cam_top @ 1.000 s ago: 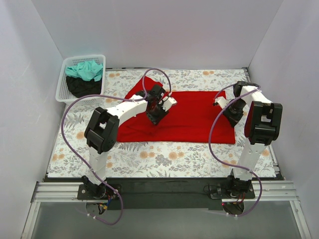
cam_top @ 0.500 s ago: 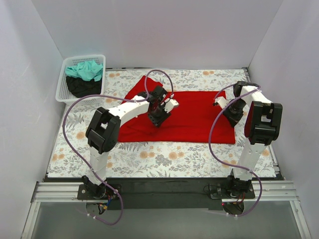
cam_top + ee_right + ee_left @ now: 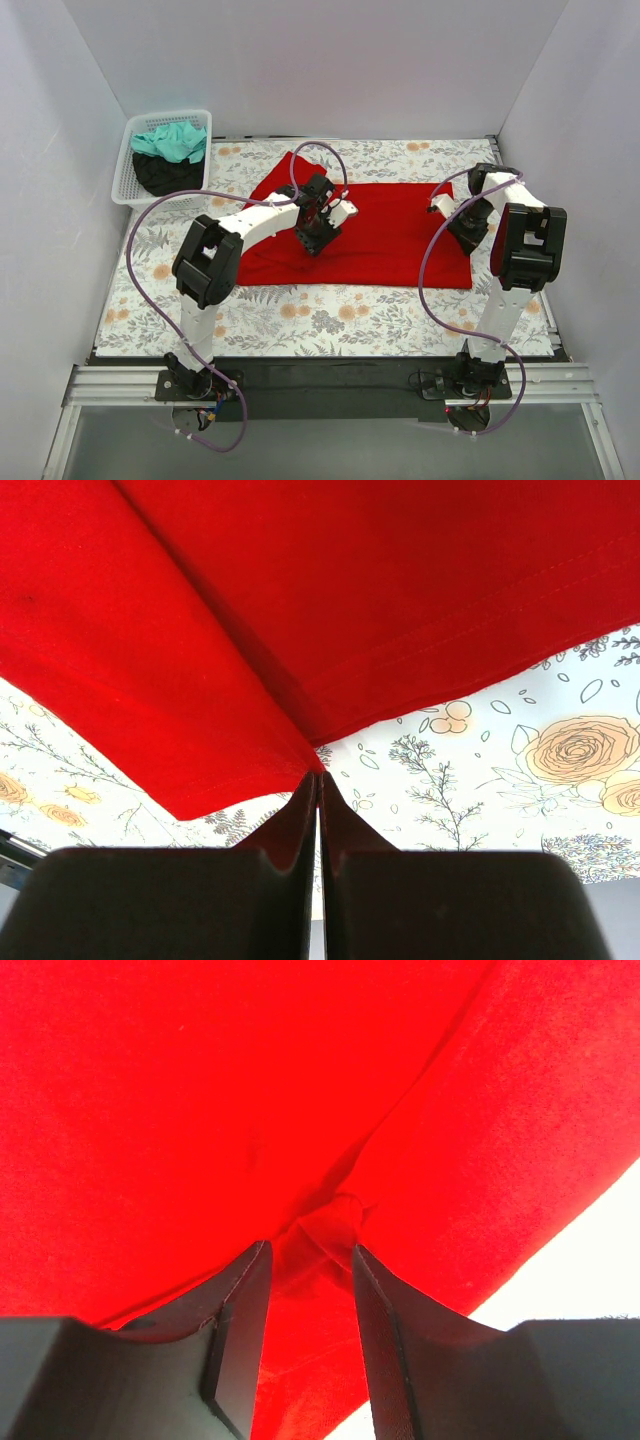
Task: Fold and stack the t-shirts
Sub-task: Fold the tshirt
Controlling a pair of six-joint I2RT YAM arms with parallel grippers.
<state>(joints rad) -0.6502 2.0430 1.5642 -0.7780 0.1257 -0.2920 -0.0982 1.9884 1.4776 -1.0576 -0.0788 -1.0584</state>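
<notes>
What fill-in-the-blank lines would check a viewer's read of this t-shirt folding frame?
The teal t-shirt and the black t-shirt sit inside the white ___.
The red t-shirt lies spread on a ___-print cloth.
The right claw is shut on the red t-shirt's edge; the left claw stands ___ over its middle.
Missing words: basket; floral; open.

White mesh basket [image 3: 122, 178] in far-left corner; grey-and-orange floral cloth [image 3: 350, 305] spread flat over table; 3 white walls [image 3: 300, 70] around; metal rail [image 3: 110, 385] along near edge.
</notes>
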